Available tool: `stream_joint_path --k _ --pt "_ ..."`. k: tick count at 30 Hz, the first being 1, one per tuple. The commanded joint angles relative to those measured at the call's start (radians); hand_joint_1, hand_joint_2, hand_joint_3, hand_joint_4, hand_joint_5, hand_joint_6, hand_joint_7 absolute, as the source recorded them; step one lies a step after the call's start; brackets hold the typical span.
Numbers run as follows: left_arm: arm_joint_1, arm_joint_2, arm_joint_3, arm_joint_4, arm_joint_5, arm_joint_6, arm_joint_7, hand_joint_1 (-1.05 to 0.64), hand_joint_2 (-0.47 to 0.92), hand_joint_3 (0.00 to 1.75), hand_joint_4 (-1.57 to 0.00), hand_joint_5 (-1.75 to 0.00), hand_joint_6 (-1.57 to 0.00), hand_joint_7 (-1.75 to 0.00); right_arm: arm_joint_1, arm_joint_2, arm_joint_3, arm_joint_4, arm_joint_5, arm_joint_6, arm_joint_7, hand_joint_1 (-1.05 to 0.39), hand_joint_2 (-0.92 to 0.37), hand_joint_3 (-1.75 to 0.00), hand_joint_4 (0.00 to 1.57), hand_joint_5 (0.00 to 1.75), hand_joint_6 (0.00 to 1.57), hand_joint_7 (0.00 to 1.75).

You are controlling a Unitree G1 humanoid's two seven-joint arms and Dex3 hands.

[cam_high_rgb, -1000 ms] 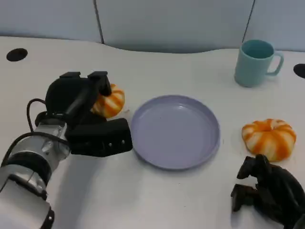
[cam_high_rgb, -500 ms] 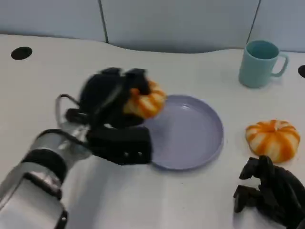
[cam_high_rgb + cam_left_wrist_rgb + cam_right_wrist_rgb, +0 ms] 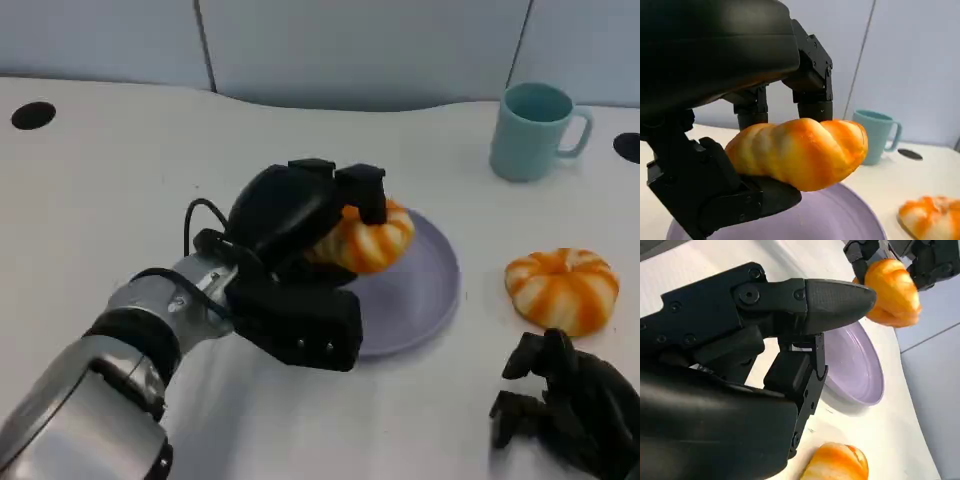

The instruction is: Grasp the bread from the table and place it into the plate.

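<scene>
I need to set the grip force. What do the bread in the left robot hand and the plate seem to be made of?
Bread: probably a soft foam or plastic replica; its orange and cream surface looks smooth and slightly glossy. Plate: likely plastic or melamine; uniform matte lavender, with a thick rounded rim. The left robot hand holds the bread above it.

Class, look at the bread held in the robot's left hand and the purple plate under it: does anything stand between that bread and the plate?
Only the left hand's thumb does. The left hand holds the bread above the plate, whose bare surface lies under it in the left wrist view. The second bread and mug sit off to the side.
</scene>
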Motion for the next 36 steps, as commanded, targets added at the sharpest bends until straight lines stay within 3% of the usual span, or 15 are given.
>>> stream_joint_path --k 1,10,12,15,21,23,25,26,28,30,32,36 --pt "-0.028 -0.007 -0.023 0.008 0.024 0.03 -0.044 -0.35 0.43 1.45 -1.07 -1.75 -0.84 -1.75 0.029 -0.001 0.004 0.016 -0.008 0.012 -0.007 -0.45 -0.92 -0.43 1.23 1.19 1.1 1.14" --pt "-0.033 -0.016 -0.033 0.013 0.025 0.064 -0.087 -0.36 0.42 1.42 -1.07 -1.75 -0.82 -1.75 0.035 0.003 0.006 0.002 -0.005 0.022 -0.008 -0.45 -0.92 -0.44 1.22 1.2 1.09 1.12" --pt "-0.041 -0.026 -0.029 0.021 0.016 0.092 -0.152 -0.33 0.46 1.4 -0.98 -1.75 -0.77 -1.73 0.038 0.008 0.008 0.002 -0.005 0.013 -0.008 -0.44 -0.92 -0.45 1.21 1.2 1.1 1.12" --pt "-0.051 -0.031 -0.019 0.025 -0.001 0.125 -0.253 -0.33 0.55 1.28 -0.77 -1.68 -0.73 -1.51 0.038 0.01 0.011 0.004 -0.007 0.006 -0.007 -0.44 -0.92 -0.46 1.21 1.2 1.1 1.12" --pt "-0.053 -0.031 -0.008 0.021 -0.01 0.145 -0.335 -0.33 0.58 1.23 -0.72 -1.62 -0.74 -1.39 0.038 0.01 0.012 0.002 -0.004 0.008 -0.004 -0.44 -0.92 -0.47 1.21 1.2 1.1 1.12" --pt "-0.059 -0.034 -0.009 0.024 -0.012 0.168 -0.408 -0.43 0.83 0.63 -0.25 -1.01 -0.36 -0.68 0.039 0.007 0.013 0.0 -0.002 0.01 0.004 -0.45 -0.92 -0.47 1.21 1.2 1.1 1.12" --pt "-0.061 -0.034 -0.013 0.02 -0.008 0.18 -0.434 -0.46 0.9 0.46 -0.13 -0.85 -0.28 -0.48 0.038 0.005 0.013 0.003 -0.002 0.005 0.011 -0.45 -0.92 -0.47 1.21 1.2 1.1 1.12" --pt "-0.063 -0.034 -0.017 0.018 -0.004 0.185 -0.443 -0.55 0.91 0.41 -0.05 -0.73 -0.17 -0.39 0.037 0.004 0.012 0.007 -0.002 0.002 0.014 -0.45 -0.92 -0.48 1.21 1.2 1.1 1.12" --pt "-0.066 -0.035 -0.023 0.017 0.003 0.193 -0.458 -0.64 0.92 0.38 -0.01 -0.52 -0.06 -0.33 0.037 0.003 0.012 0.009 -0.004 -0.001 0.018 -0.45 -0.92 -0.47 1.21 1.19 1.1 1.11" --pt "-0.067 -0.034 -0.034 0.016 0.014 0.2 -0.46 -0.66 0.92 0.38 0.0 -0.46 -0.03 -0.32 0.037 0.006 0.01 0.008 -0.005 0.001 0.012 -0.45 -0.92 -0.47 1.22 1.19 1.1 1.11" --pt "-0.065 -0.033 -0.047 0.016 0.027 0.206 -0.453 -0.81 0.92 0.44 0.0 -0.12 -0.01 -0.14 0.037 0.012 0.008 0.003 -0.006 0.009 -0.002 -0.46 -0.92 -0.45 1.22 1.18 1.11 1.1" --pt "-0.066 -0.023 -0.058 0.011 0.033 0.211 -0.443 -0.92 0.92 0.51 0.0 -0.01 0.0 -0.02 0.034 0.011 0.011 0.006 -0.006 0.004 0.004 -0.45 -0.92 -0.45 1.22 1.18 1.12 1.09"
